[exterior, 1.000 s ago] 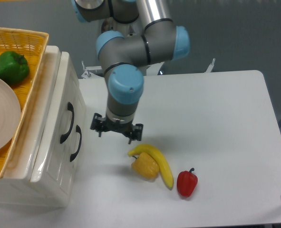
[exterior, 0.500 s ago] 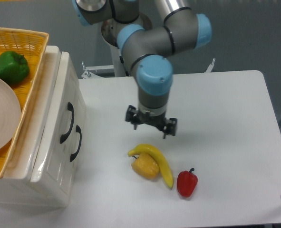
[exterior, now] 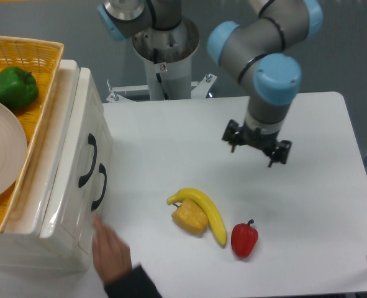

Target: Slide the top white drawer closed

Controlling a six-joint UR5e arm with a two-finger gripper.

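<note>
The top white drawer [exterior: 79, 133] is at the left, the upper of two fronts on a white cabinet, with a black curved handle [exterior: 89, 160]. Its front looks about level with the lower front beneath it. My gripper [exterior: 256, 146] hangs over the right half of the table, far from the drawer and pointing down. Its fingers show below the wrist, wide open. Nothing is seen in its hold.
A yellow woven basket [exterior: 45, 93] on the cabinet holds a green pepper [exterior: 12, 87] and a pale plate [exterior: 0, 155]. A banana [exterior: 207, 210], yellow pepper [exterior: 189, 218] and red pepper [exterior: 244, 239] lie mid-table. A person's hand [exterior: 112, 248] reaches in beside the cabinet's lower corner.
My arm has swung right, from just beside the drawer handles to the right half of the table. A person's hand has come in at the bottom left.
</note>
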